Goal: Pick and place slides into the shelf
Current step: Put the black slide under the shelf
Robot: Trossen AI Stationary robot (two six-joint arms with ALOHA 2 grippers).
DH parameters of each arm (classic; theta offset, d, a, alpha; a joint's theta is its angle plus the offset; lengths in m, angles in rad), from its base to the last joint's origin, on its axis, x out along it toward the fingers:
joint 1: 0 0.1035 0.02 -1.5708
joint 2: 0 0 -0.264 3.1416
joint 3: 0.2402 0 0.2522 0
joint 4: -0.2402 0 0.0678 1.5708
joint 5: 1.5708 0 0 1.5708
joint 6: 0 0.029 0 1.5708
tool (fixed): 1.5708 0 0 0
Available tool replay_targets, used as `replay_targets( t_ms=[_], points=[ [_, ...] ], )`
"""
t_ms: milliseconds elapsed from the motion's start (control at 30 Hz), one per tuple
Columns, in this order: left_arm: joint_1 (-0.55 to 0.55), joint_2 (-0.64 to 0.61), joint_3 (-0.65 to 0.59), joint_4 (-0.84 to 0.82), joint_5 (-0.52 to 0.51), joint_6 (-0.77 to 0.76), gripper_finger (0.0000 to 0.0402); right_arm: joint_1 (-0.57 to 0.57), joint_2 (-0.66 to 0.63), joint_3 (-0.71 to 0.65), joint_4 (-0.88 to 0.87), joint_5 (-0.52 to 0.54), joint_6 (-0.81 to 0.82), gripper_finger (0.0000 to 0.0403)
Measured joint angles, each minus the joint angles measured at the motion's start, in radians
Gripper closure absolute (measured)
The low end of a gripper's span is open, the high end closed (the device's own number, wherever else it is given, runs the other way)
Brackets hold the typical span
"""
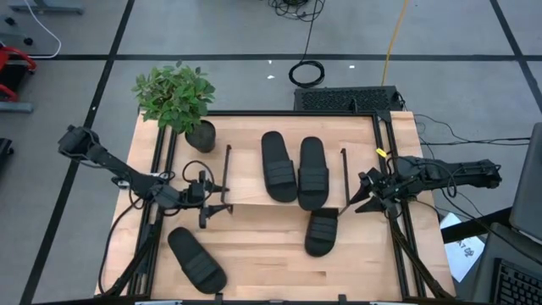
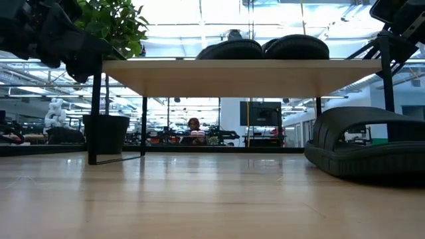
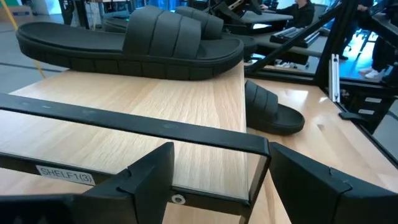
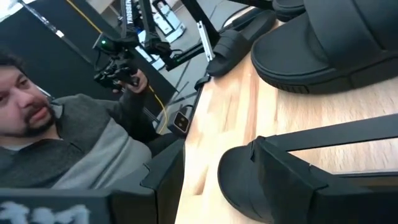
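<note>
While 2 slides [image 1: 295, 169] top 1 shelf [image 1: 254, 211], 2 on table, left hand [image 1: 212, 196] spread, right hand [image 1: 362, 191] spread.

High cam straight down over whole bench [image 1: 254, 254]; low cam at bench-top level, facing across; wrist cams close in. All see the shelf [image 1: 254, 191].
</note>
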Motion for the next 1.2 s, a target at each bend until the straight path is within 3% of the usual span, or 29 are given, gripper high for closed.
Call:
replay_targets(
  t_ms=[267, 600, 867, 1033, 1200],
  points=[
    [-0.004, 0.001, 0.000, 0.022, 0.017, 0.075, 0.0140, 0.000, 0.002, -0.005, 0.055, -0.021, -0.028, 0.0220],
    [-0.003, 0.001, 0.000, 0.022, 0.017, 0.049, 0.0143, 0.000, 0.002, -0.005, 0.062, 0.003, -0.096, 0.0220],
    [-0.003, 0.014, 0.068, 0.012, 0.116, 0.112, 0.0224, 0.000, 0.002, -0.005, 0.125, 0.011, -0.145, 0.0220],
    [-0.004, 0.075, 0.142, -0.060, 0.115, 0.137, 0.0271, 0.000, 0.006, -0.005, 0.154, 0.013, -0.159, 0.0220],
    [-0.003, 0.132, 0.176, -0.101, 0.057, 0.115, 0.0285, 0.000, 0.006, -0.005, 0.142, 0.020, -0.107, 0.0220]
  ],
)
